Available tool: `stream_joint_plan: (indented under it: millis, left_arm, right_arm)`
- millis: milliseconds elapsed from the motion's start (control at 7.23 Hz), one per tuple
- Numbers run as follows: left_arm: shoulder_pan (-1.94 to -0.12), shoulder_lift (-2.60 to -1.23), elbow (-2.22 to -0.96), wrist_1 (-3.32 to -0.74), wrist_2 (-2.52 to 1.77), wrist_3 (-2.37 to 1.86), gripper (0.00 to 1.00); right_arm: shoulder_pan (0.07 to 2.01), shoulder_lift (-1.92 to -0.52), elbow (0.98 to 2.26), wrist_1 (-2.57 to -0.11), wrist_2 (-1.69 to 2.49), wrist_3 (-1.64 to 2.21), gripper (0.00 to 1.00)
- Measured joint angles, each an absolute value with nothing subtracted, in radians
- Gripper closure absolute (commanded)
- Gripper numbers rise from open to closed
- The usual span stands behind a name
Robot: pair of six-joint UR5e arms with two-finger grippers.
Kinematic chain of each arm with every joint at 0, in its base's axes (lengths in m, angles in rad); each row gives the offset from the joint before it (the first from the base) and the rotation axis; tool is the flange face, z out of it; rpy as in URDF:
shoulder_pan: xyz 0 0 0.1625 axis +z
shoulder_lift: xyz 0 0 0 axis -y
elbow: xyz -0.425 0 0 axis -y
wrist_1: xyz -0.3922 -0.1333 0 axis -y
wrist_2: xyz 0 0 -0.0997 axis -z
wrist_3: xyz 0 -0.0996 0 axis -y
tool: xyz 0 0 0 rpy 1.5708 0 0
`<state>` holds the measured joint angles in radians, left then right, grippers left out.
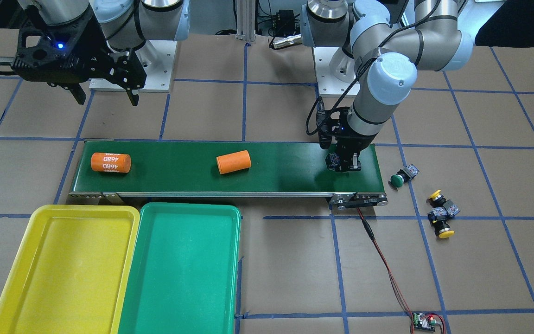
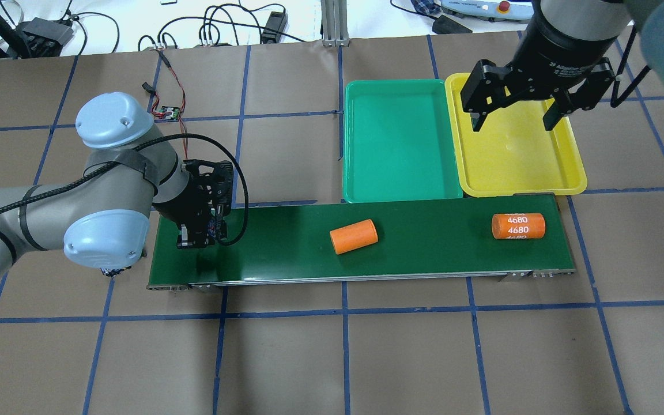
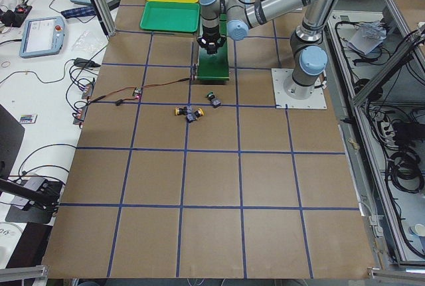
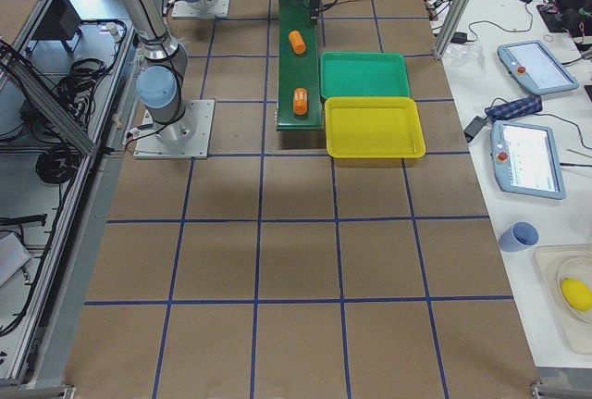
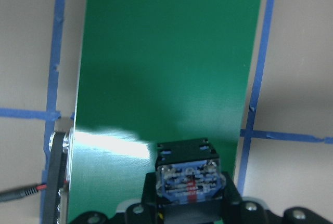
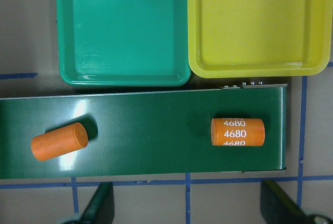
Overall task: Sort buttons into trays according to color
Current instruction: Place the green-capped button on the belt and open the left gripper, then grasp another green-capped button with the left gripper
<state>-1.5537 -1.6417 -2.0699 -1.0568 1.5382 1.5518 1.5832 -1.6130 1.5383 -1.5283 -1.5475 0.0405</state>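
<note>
Gripped one button (image 5: 190, 180) in left end effector (image 1: 345, 166), low over belt's (image 1: 271, 176) left end; cap hidden. Held right end effector (image 2: 513, 118) open, aloft. Likely needed gentle, low release against rolling.

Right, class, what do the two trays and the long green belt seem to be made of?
Yellow tray and green tray: probably moulded plastic, smooth and slightly glossy, judging by rounded corners and soft highlights. Belt: likely rubber or PVC, smooth, with a sheen that mirrors light.
</note>
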Motion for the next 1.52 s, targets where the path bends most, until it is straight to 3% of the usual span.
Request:
stream_joint_plan:
  millis: [138, 277, 968, 1521]
  left_arm:
    - [-1.565, -1.655, -2.083, -1.037, 1.536, 1.526, 0.45]
    - [-1.576, -1.654, -2.108, -1.022, 1.532, 1.474, 0.33]
    - [-1.572, -1.590, -2.116, -0.974, 1.532, 1.417, 0.35]
    - [-1.145, -1.594, -2.117, -1.043, 1.531, 1.574, 0.34]
  right_arm:
    - [1.584, -1.614, 1.536, -1.532, -1.546, 0.045, 0.00]
    - [1.585, -1.616, 1.534, -1.549, -1.546, 0.051, 0.00]
    - [1.592, -1.649, 1.542, -1.597, -1.546, 0.103, 0.00]
    - [1.595, -1.650, 1.555, -1.596, -1.549, 0.079, 0.00]
